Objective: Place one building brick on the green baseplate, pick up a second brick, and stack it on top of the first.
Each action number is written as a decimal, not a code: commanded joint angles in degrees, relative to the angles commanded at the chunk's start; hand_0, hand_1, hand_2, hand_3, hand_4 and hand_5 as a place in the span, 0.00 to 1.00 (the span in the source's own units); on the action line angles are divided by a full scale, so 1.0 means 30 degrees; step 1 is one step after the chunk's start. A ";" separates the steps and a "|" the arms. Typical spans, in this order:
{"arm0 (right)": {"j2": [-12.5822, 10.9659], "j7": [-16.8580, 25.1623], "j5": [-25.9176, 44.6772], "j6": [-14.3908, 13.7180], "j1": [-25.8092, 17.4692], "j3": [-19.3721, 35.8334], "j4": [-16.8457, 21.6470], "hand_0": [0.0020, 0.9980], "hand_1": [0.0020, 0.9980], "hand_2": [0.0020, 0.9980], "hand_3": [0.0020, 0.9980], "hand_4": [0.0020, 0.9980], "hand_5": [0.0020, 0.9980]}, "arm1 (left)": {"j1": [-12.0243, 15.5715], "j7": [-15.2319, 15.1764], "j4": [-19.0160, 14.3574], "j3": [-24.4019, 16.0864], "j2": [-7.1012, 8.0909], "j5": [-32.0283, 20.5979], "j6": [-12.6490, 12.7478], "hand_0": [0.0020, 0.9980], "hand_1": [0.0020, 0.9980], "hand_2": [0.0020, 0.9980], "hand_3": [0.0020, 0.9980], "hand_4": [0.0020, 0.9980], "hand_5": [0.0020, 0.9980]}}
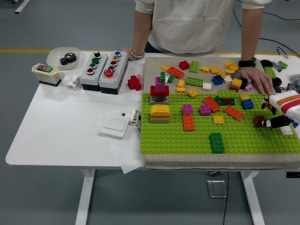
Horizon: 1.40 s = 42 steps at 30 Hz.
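step: first brick, being reached for | right hand point(276, 117): fingers apart, one tip at brown brick point(258, 121), not holding it, brick on green baseplate point(243, 140) | left hand: unseen | next: close fingers around brown brick to grasp it

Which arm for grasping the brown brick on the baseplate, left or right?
Right. The right robot hand is already over the green baseplate at its right edge, fingers at the brown brick. No left arm is in view.
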 joint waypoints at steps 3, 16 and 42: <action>0.0034 0.0032 -0.0017 0.0141 0.0020 -0.0120 -0.0145 0.18 0.23 0.39 0.63 0.89 0.57 | -0.0015 -0.0018 -0.0005 0.0023 0.0002 -0.0039 0.0002 0.81 0.78 0.77 0.60 0.67 0.68; 0.0366 0.0098 -0.0007 0.0074 0.0281 -0.0317 -0.1212 0.18 0.23 0.38 0.64 0.90 0.58 | -0.0064 -0.0033 -0.0026 0.0074 0.0009 -0.0110 0.0009 0.81 0.78 0.77 0.60 0.67 0.68; 0.0859 0.0348 0.0269 -0.0934 0.0472 -0.0656 -0.2373 0.17 0.21 0.34 0.47 0.75 0.69 | -0.0030 0.0032 -0.0010 -0.0045 -0.0015 0.0097 0.0035 0.81 0.78 0.77 0.60 0.67 0.68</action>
